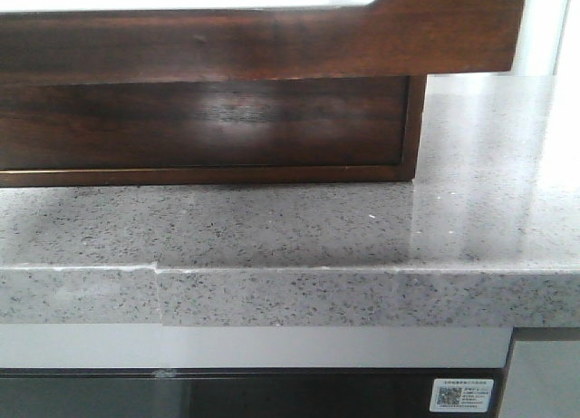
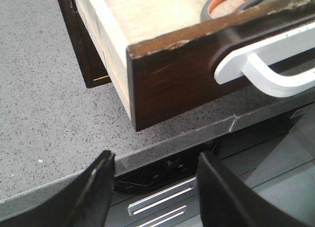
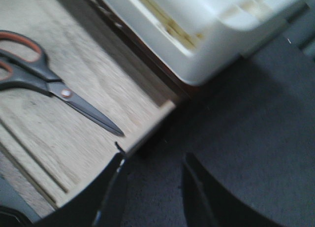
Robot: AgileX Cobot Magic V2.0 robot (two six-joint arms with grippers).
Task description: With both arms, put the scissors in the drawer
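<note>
The drawer is dark reddish-brown glossy wood with a long white handle on its front, and it stands pulled out over the counter. In the left wrist view its front shows close up, with an orange scissors handle inside. In the right wrist view the scissors, black with orange handle lining, lie flat on the drawer's light wood floor. My left gripper is open and empty, in front of the drawer over the counter edge. My right gripper is open and empty beside the drawer's corner. Neither gripper shows in the front view.
The drawer unit stands on a grey speckled countertop. A white plastic handle sits on the drawer's front. Below the counter edge there is a dark appliance panel with a QR sticker.
</note>
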